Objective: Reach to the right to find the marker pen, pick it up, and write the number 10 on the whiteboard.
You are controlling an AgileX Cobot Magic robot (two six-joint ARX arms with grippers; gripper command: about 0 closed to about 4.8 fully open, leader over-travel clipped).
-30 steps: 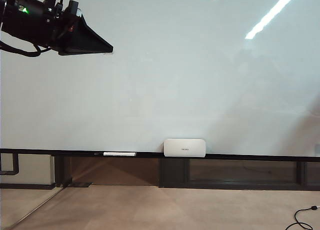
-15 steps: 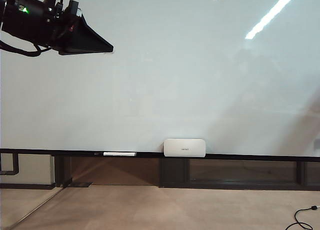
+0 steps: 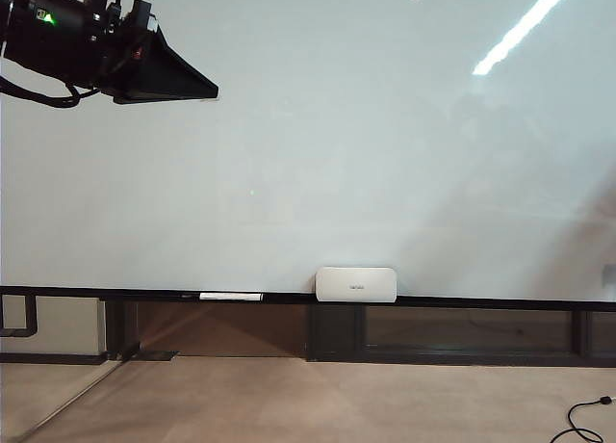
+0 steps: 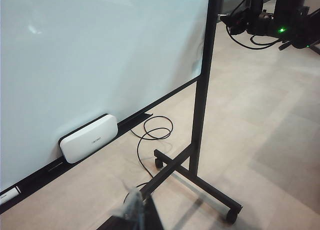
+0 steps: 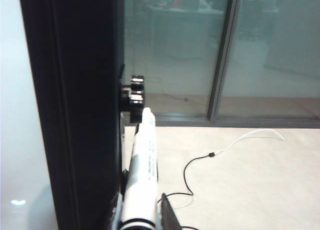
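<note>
The left gripper (image 3: 197, 87) hung at the upper left of the exterior view, close against the whiteboard (image 3: 366, 144); its jaws stood together, with nothing between them. On the black ledge (image 3: 462, 302) along the board's lower edge sat a white box (image 3: 356, 284), with a long white stick (image 3: 231, 296) lying just left of it. The board carried no strokes.

In the right wrist view the right gripper (image 5: 140, 215) was clamped on the marker pen (image 5: 140, 180), whose whitish barrel stood between the fingers beside the board's black frame post (image 5: 75, 100). A cable (image 5: 220, 150) trailed across the floor beyond.
</note>
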